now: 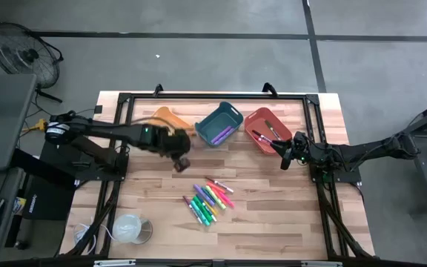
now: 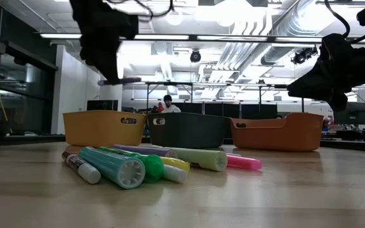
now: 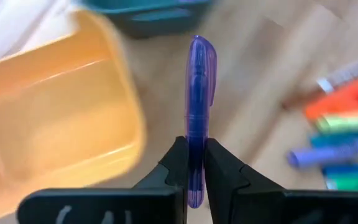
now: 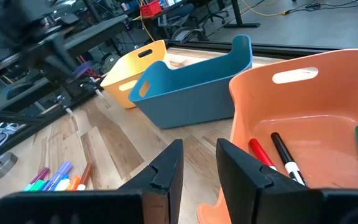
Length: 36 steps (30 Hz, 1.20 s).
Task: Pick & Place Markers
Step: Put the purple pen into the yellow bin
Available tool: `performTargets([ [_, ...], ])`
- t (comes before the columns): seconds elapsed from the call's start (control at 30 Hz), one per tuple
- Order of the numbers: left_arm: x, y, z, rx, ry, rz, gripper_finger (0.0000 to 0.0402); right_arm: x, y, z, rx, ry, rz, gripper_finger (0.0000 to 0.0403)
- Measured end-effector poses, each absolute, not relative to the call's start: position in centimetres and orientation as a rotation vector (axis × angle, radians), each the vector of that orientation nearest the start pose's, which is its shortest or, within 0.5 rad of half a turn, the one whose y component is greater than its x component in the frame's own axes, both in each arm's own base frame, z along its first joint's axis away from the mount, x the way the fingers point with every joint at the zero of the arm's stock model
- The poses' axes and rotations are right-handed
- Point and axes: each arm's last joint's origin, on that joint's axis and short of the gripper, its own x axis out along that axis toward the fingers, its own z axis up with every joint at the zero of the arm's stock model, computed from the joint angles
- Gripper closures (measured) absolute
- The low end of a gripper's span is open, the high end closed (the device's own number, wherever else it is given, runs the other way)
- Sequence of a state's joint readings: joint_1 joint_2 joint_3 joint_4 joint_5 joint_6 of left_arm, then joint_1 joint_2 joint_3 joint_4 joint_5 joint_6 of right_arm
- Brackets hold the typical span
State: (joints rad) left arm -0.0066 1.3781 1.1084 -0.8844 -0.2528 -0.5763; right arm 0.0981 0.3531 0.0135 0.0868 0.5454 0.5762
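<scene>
While my left hand (image 3: 190,163) is clamped low on the purple marker (image 3: 199,99) above the counter (image 1: 273,215) beside the yellow bin (image 3: 55,112), I fear a pinch so near its end could let it pivot and miss.

Your left gripper (image 3: 194,163) is clamped on a slim purple capped marker (image 3: 199,106), with its dark arm stretched out above the table. Your right gripper (image 4: 199,163) hangs with its two dark fingers parted around nothing, that arm reaching inward.
</scene>
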Motion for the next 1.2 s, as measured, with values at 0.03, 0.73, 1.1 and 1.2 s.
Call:
performTargets([
  [0.03, 26.0, 1.4, 26.7, -0.401, 1.037, 0.574, 0.0379, 11.4, -0.4, 14.7, 0.483, 0.106, -0.501, 0.0318],
  [0.73, 23.9, 9.5, 25.4, -1.183, 0.723, 1.18, 0.0379, 11.4, -0.4, 14.7, 0.483, 0.106, -0.501, 0.0318],
  [1.1, 23.6, 9.3, 21.1, -1.514, 0.485, 1.304, 0.0378, 11.4, -0.4, 14.7, 0.483, 0.106, -0.5, 0.0318],
  [1.2, 23.8, 9.3, 21.1, -1.499, 0.47, 1.292, 0.0368, 11.4, -0.4, 14.7, 0.483, 0.106, -0.5, 0.0318],
])
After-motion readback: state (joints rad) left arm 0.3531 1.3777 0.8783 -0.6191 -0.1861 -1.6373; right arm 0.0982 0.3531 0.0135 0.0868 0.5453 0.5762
